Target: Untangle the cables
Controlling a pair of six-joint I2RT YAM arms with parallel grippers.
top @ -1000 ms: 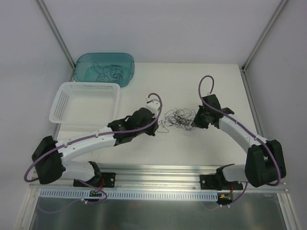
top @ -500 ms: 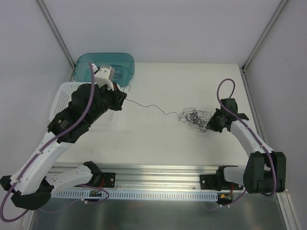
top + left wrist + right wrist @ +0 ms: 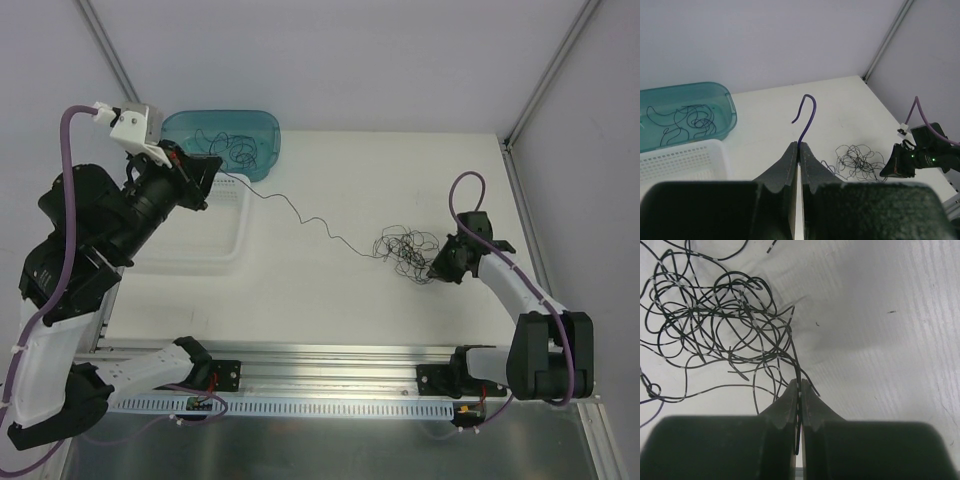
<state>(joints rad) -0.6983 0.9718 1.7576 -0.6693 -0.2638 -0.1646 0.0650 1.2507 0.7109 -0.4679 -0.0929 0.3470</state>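
A tangle of thin dark cables [image 3: 405, 250] lies right of the table's middle. My left gripper [image 3: 213, 173] is raised high at the far left, shut on one cable [image 3: 300, 215] that stretches down from it to the tangle. In the left wrist view the gripper [image 3: 799, 145] pinches that cable [image 3: 810, 112], which looks purple-blue, with the tangle [image 3: 857, 161] below. My right gripper [image 3: 432, 270] sits low at the tangle's right edge, shut on a strand. In the right wrist view the gripper [image 3: 799, 385] clamps a strand of the tangle [image 3: 715, 325].
A teal bin [image 3: 180, 125] at the back left holds several loose cables [image 3: 235, 150]. A white mesh basket [image 3: 235, 225] stands in front of it, partly hidden by my left arm. Both also show in the left wrist view, the bin [image 3: 730, 107] and the basket [image 3: 685, 160].
My left gripper has risen and swung far left from beside the tangle, drawing one cable out in a long line. My right gripper moved a little right and stays at the tangle.
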